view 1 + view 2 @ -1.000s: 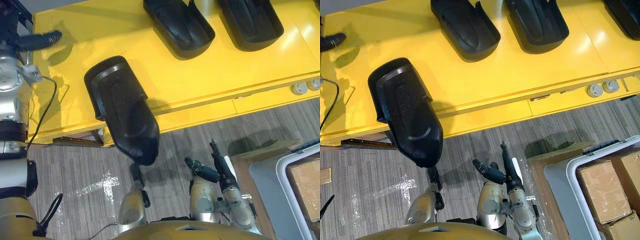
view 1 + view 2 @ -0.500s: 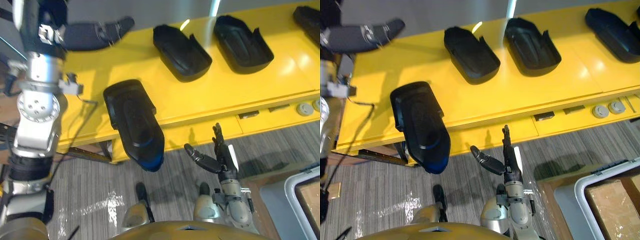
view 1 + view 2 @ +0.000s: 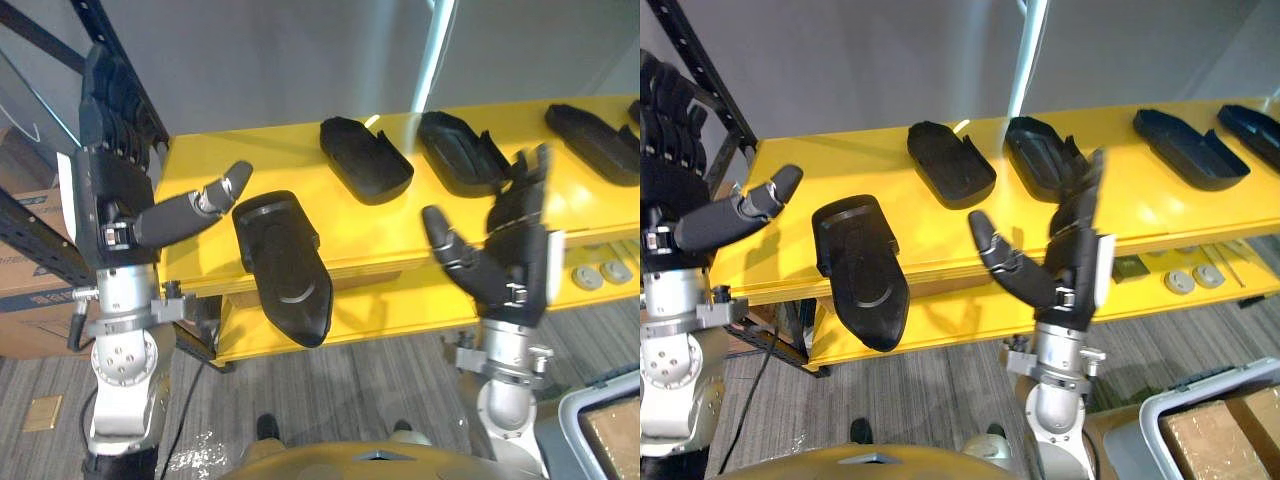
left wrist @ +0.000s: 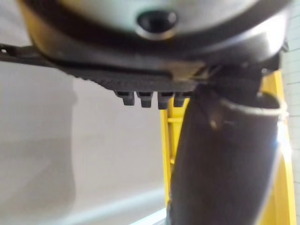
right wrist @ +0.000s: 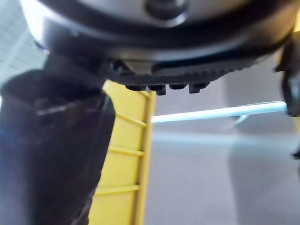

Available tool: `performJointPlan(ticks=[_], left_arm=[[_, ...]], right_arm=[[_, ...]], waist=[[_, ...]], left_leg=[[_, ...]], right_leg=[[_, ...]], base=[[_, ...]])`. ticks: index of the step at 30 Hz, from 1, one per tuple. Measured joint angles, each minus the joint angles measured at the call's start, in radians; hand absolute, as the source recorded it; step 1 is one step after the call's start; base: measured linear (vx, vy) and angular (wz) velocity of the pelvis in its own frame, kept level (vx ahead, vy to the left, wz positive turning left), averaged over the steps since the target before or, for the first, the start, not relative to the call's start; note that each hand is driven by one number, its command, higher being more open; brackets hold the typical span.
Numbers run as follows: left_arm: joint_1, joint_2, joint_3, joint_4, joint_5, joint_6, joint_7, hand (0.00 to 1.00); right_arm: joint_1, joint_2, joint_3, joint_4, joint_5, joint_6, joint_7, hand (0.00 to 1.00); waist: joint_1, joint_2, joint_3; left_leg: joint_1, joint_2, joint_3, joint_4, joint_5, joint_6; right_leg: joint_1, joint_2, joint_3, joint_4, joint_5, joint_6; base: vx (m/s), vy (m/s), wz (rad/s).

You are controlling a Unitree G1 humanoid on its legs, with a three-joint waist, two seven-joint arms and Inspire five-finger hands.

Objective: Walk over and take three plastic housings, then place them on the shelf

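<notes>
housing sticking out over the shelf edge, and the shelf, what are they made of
Housing: looks like moulded black plastic, satin finish, with soft highlights along its curved ridges. Shelf: glossy yellow, likely painted metal or laminate, since it shows bright glare; which one is unclear.

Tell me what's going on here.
The robot stands facing a yellow shelf with several black plastic housings laid along it. Its left hand and right hand are both held up, open and holding nothing. The nearest housing lies between them, its end sticking out past the shelf's front edge. Four more housings lie further back. None has been picked up yet.
</notes>
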Motion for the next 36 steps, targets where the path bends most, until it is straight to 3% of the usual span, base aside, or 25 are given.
performJointPlan(ticks=[3,5,9,13,14,19,21,28,31,36], left_arm=[[0.028,-0.016,0.001,-0.022,-0.003,-0.011,0.01,1.0],[0.028,-0.036,0.002,-0.039,-0.009,-0.025,0.011,1.0],[0.034,-0.079,0.005,-0.07,-0.018,-0.04,0.013,1.0],[0.076,-0.092,0.04,-0.07,-0.046,-0.051,0.011,1.0],[0.091,-0.097,0.065,-0.069,-0.06,-0.051,0.011,1.0],[0.098,-0.102,0.129,-0.057,-0.096,-0.074,0.002,1.0],[0.094,-0.102,0.14,-0.038,-0.097,-0.094,-0.011,1.0],[0.089,-0.102,0.144,0.015,-0.103,-0.113,-0.048,1.0],[0.09,-0.103,0.149,0.033,-0.103,-0.113,-0.067,1.0],[0.091,-0.133,0.172,0.081,-0.132,-0.117,-0.083,1.0]], right_arm=[[0.0,-0.032,-0.033,-0.003,0.086,0.008,0.068,1.0],[0.0,-0.034,-0.04,-0.005,0.22,0.043,0.177,1.0],[0.006,-0.036,-0.085,-0.004,0.514,0.177,0.383,1.0],[0.037,-0.074,-0.145,0.005,0.623,0.287,0.514,1.0],[0.043,-0.094,-0.193,0.022,0.7,0.343,0.597,1.0],[0.045,-0.162,-0.306,0.104,0.894,0.477,0.84,1.0],[0.046,-0.2,-0.338,0.143,0.948,0.54,0.992,1.0],[0.039,-0.224,-0.333,0.2,1.046,0.585,1.343,1.0],[0.035,-0.215,-0.334,0.253,1.047,0.6,1.367,1.0],[0.087,-0.15,-0.335,0.401,0.963,0.698,1.378,1.0]], waist=[[0.001,-0.005,-0.003],[0.0,0.0,-0.003],[0.0,0.006,-0.004],[0.0,0.005,-0.004],[-0.001,0.004,-0.003],[-0.001,-0.001,-0.001],[-0.002,-0.002,-0.001],[-0.001,-0.024,-0.008],[-0.001,-0.039,-0.018],[-0.001,-0.049,-0.024]], left_leg=[[-0.001,0.0,-0.002,0.0,0.0,0.001],[-0.001,0.0,-0.002,0.0,-0.001,0.004],[-0.003,0.002,-0.002,0.0,-0.001,0.003],[-0.005,0.006,-0.001,0.0,0.003,0.002],[-0.006,0.006,-0.001,0.0,0.005,0.001],[-0.004,0.006,-0.004,0.0,0.004,-0.001],[-0.002,0.007,-0.006,0.0,0.003,-0.002],[-0.004,0.009,-0.011,-0.001,-0.001,-0.006],[-0.006,0.009,-0.013,-0.001,-0.001,-0.006],[-0.01,0.009,-0.015,-0.001,0.003,-0.002]], right_leg=[[0.002,0.0,-0.004,0.0,0.0,0.0],[0.001,0.0,-0.004,-0.001,0.0,0.0],[0.001,0.001,-0.007,-0.005,0.001,-0.001],[0.005,0.006,-0.011,-0.015,0.005,-0.002],[0.008,0.007,-0.012,-0.015,0.01,0.004],[0.017,0.008,-0.014,-0.016,0.01,0.003],[0.022,0.008,-0.017,-0.016,0.009,0.002],[0.017,0.01,-0.025,-0.016,0.0,-0.003],[0.017,0.01,-0.027,-0.016,0.0,-0.003],[0.014,0.01,-0.029,-0.016,0.0,-0.009]], base=[[-0.04,0.009,0.03],[0.0,0.0,0.0],[0.0,0.0,0.0],[0.04,-0.012,0.0],[0.06,-0.013,0.01],[0.02,-0.008,0.03],[-0.04,-0.002,0.04],[-0.05,0.0,0.02],[-0.01,0.001,0.02],[0.0,0.0,0.0]])
